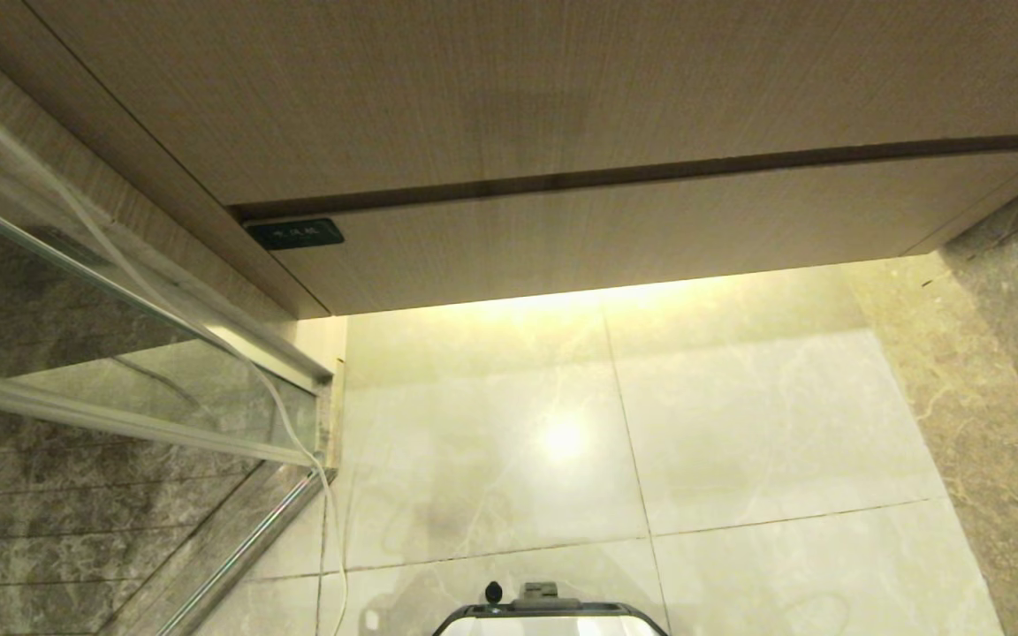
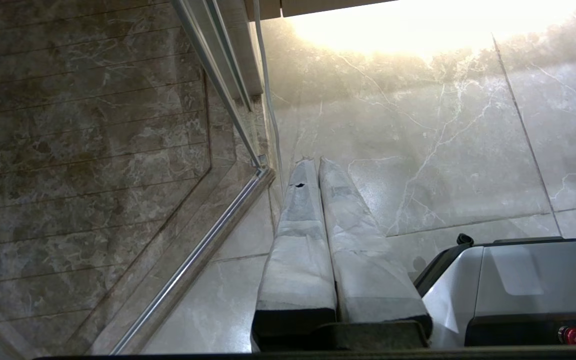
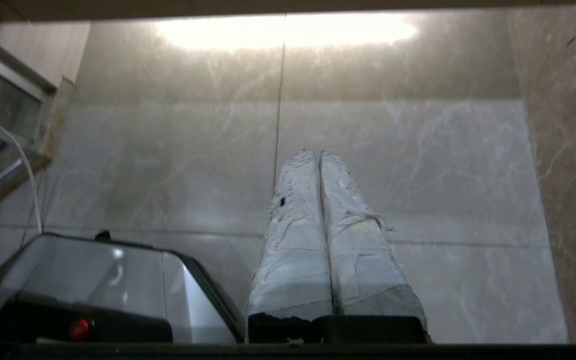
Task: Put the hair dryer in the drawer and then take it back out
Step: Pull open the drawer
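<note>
The drawer (image 1: 633,234) is pushed in: a wide, shallow wood-grain front under a taller plain panel, with a small dark label (image 1: 294,234) at its left corner. The hair dryer is out of view. My left gripper (image 2: 316,161) is shut with nothing in it and hangs over the floor tiles beside the glass partition. My right gripper (image 3: 316,152) is likewise shut and empty, low above the tiles in front of the cabinet. Neither arm shows in the head view.
A glass shower partition with a metal rail (image 1: 147,309) stands on the left, and a thin white cord (image 1: 288,424) trails down its edge. A dark marble wall (image 1: 1004,371) bounds the right. Pale floor tiles (image 1: 633,424) lie before the cabinet. My base's front edge (image 1: 549,609) shows at the bottom.
</note>
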Motion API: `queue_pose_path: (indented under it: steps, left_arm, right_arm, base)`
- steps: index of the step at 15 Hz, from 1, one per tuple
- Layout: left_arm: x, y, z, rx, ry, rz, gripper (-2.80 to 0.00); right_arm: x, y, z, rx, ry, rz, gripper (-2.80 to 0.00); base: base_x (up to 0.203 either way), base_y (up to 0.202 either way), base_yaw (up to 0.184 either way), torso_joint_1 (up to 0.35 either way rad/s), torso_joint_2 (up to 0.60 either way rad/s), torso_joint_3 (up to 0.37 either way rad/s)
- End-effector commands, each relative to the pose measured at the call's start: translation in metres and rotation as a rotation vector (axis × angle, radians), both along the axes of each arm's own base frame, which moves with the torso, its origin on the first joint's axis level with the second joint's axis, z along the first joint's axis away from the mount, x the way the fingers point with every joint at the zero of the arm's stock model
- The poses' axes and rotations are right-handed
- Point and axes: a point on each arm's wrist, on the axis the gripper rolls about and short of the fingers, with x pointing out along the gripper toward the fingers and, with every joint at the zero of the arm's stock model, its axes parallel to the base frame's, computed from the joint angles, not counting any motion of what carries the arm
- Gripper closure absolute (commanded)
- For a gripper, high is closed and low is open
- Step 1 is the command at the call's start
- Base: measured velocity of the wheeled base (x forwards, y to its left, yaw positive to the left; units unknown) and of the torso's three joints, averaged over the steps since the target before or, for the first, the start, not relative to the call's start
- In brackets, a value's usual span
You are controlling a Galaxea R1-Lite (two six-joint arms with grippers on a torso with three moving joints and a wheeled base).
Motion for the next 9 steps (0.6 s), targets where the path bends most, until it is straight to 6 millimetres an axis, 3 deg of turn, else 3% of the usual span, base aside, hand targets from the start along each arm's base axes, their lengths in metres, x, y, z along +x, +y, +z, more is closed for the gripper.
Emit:
queue_pose_path:
  steps: [1,4,5,9]
  left_arm:
    - [0.0,0.0,0.0,0.0,0.001,0.001,0.0]
    - [0.0,0.0,0.0,0.0,0.002,0.001,0.0]
    - [0.0,0.0,0.0,0.0,0.002,0.001,0.0]
    - [0.0,0.0,0.0,0.0,0.002,0.001,0.0]
  right_arm:
    - [-0.013,-0.002,0.023,0.017,-0.119,0.0,0.0]
    - [-0.01,-0.001,0.071,0.015,-0.104,0.001,0.0]
    - [-0.006,-0.001,0.096,0.012,-0.102,0.0,0.0]
    - [0.03,0.005,0.175,-0.01,-0.043,0.028,0.0]
  base:
    - [0.0,0.0,0.0,0.0,0.0,0.0]
    - [0.0,0.0,0.0,0.0,0.0,0.0]
    - [0.0,0.0,0.0,0.0,0.0,0.0]
    - [0.0,0.0,0.0,0.0,0.0,0.0]
